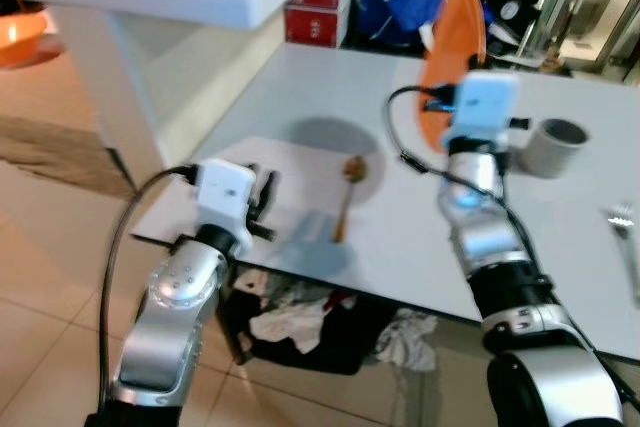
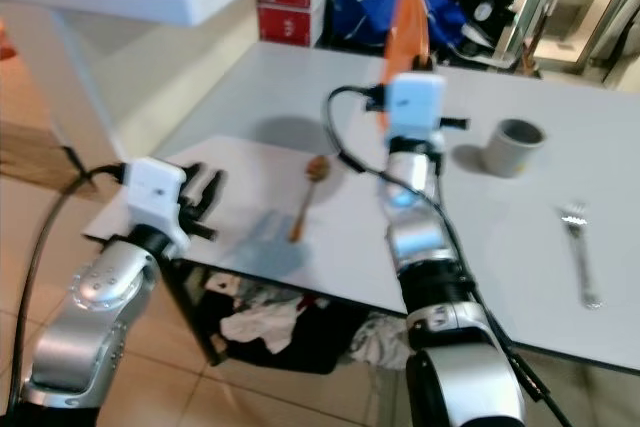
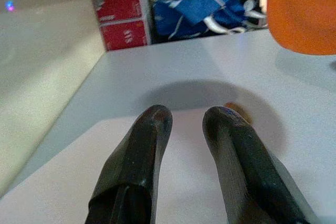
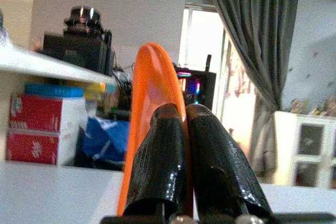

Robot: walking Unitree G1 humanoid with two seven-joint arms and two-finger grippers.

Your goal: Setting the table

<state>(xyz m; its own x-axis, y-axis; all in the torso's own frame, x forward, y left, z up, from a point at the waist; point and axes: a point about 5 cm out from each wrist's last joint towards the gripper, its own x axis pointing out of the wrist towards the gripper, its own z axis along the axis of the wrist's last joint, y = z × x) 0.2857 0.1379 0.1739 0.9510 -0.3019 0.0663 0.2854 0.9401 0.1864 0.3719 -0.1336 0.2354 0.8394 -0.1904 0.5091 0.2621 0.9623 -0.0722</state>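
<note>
— Plate, orange, one: where is it, and how is it held?

— Raised above the white table, on edge, nearly upright. The right gripper has both black fingers pinched on its rim — one on each face, as the right wrist view shows. An edge grip is the likely reason for the tilt: a flat plate offers little else to clamp.

— Other items on the table?

— Gold-coloured spoon, lying on the pale placemat, bowl end away from the robot. Grey cup, upright, just beside the right arm. Fork, flat, near the table's right edge, well apart from the mat.

— Left gripper?

— Low over the near part of the mat, fingers a narrow gap apart, holding nothing. It is moving, seemingly clear of the plate's path.

— Judgement on the step in hand?

— Plate probably bound for the mat beside the spoon; it would need levelling first, and a pinched rim could slip as it tips.
</note>
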